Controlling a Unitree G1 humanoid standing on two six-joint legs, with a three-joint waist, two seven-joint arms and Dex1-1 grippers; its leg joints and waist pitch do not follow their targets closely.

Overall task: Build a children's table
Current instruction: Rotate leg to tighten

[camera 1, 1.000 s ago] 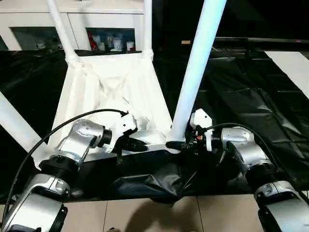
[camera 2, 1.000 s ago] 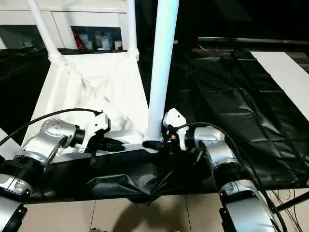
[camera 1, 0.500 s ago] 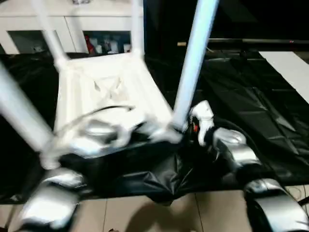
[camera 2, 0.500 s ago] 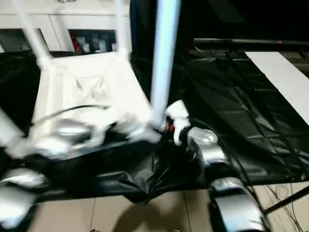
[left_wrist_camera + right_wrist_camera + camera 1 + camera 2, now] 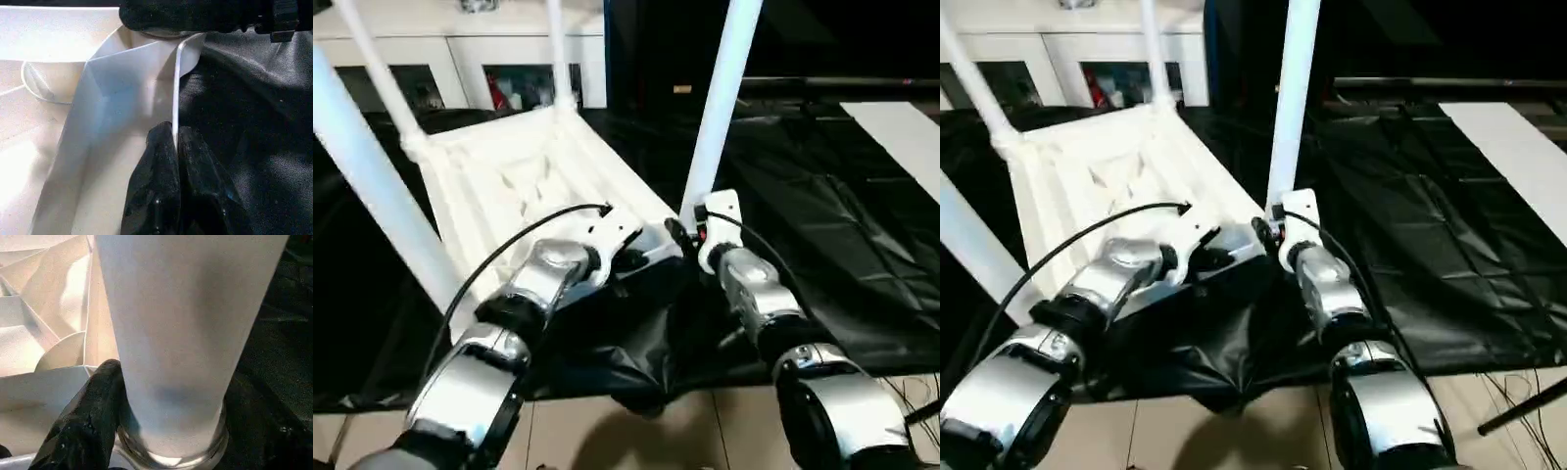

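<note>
On black plastic sheeting (image 5: 822, 225) the children's table (image 5: 524, 181) lies upside down, ribbed underside up, all four white legs seated in the corner sockets and pointing up. Tabletop sits skewed, its near edge at the grippers, far edge toward a white glass-door cabinet (image 5: 460, 54) at the back. Near-right leg (image 5: 720, 98) rises out of frame; near-left leg (image 5: 377, 181) leans across the left of the head views; two far legs stand in front of the cabinet.

Left gripper (image 5: 175, 147) sits on the near rim of the tabletop, jaws pressed together and pinching the thin white edge wall (image 5: 177, 83) between the two black fingers (image 5: 154, 171). Wrist view shows the rim running up to the corner socket, black sheeting on the outer side.

Right gripper (image 5: 677, 235) is at the base of the near-right leg, just above its socket. Jaws partly open around the tube; one black finger (image 5: 83, 426) lies against the side of the leg in the wrist view, the other finger hidden behind the tube. The leg's foot sits in the round socket ring (image 5: 171, 458).

Beige tile floor (image 5: 636, 431) shows below the sheeting's crumpled near edge.
</note>
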